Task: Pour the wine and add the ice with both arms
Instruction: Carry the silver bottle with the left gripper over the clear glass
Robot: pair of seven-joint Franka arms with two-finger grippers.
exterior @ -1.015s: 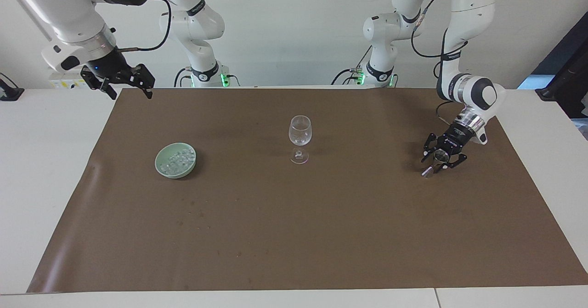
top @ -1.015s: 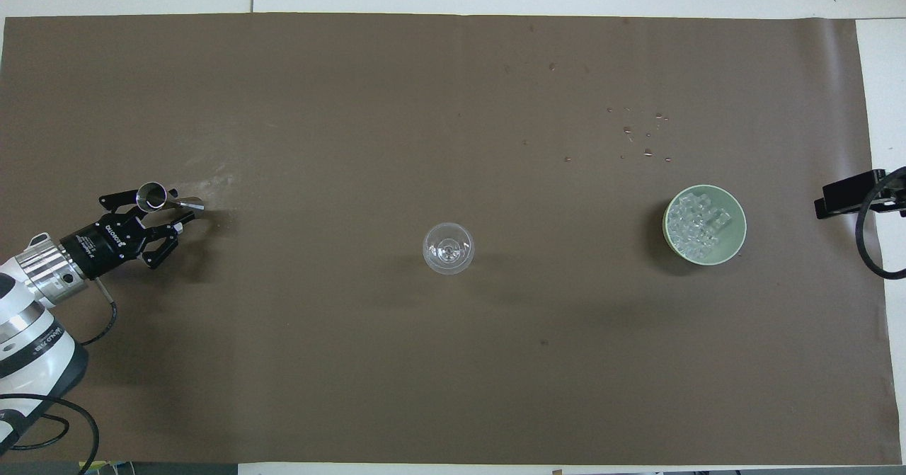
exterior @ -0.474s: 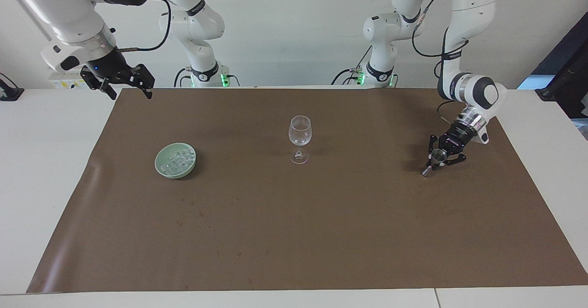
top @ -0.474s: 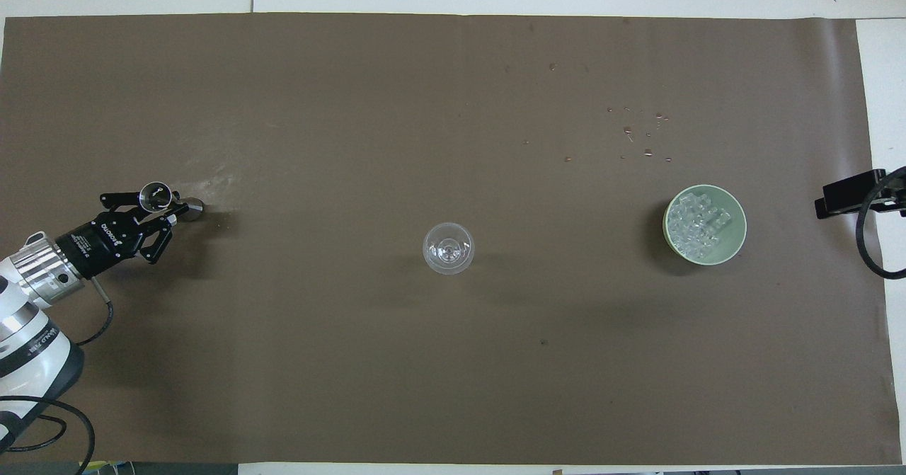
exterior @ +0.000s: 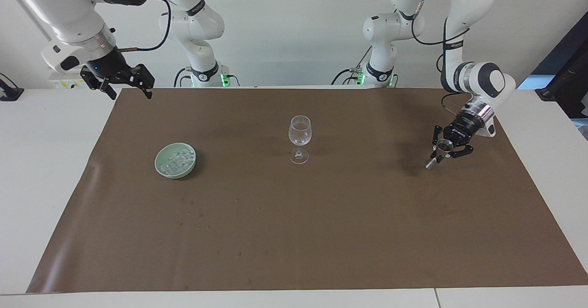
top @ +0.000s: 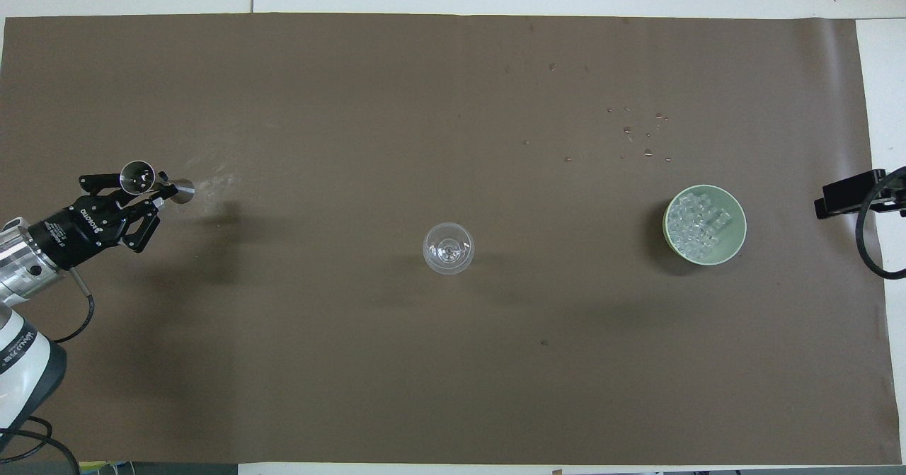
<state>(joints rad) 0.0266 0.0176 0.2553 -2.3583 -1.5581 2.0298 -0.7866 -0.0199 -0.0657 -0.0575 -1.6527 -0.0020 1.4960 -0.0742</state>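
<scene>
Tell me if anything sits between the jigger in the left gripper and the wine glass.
Nothing visible does. The left gripper holds the jigger over the mat at the left arm's end, and only bare mat lies between it and the wine glass. The right gripper waits near the ice bowl.

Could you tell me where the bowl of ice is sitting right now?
The green bowl of ice sits on the brown mat toward the right arm's end of the table, beside the wine glass standing at the centre.
</scene>
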